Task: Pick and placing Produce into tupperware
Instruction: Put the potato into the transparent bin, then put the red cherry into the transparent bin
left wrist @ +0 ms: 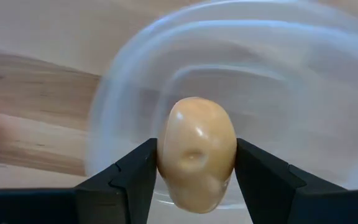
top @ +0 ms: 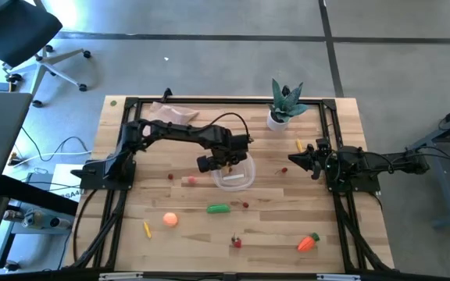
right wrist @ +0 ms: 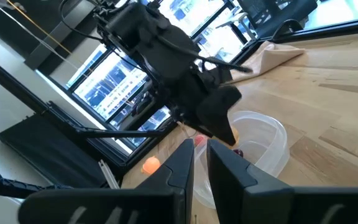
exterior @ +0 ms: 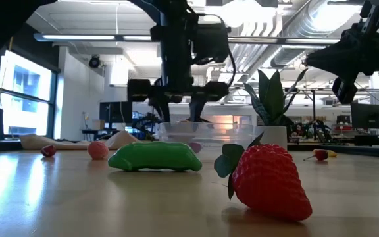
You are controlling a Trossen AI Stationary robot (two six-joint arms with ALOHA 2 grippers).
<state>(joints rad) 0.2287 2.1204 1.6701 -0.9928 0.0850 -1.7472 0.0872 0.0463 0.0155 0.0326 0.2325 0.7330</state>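
Near the middle of the high view, the left gripper [top: 223,165] hangs over the round clear plastic tupperware [top: 237,176], its jaws clenched on a tan potato-shaped toy piece [left wrist: 196,153] whose long axis runs upright in the left wrist frame; its lower end is visible just above that frame's bottom edge. At centre right, the right gripper [top: 294,158] waits above the wooden table [top: 186,234] with jaws nearly closed and empty. Loose on the table lie one green pepper [top: 218,208] lengthwise left-right, one orange ball [top: 169,220], one strawberry [exterior: 268,180] and one carrot [top: 308,243]; smaller scattered bits are hard to make out.
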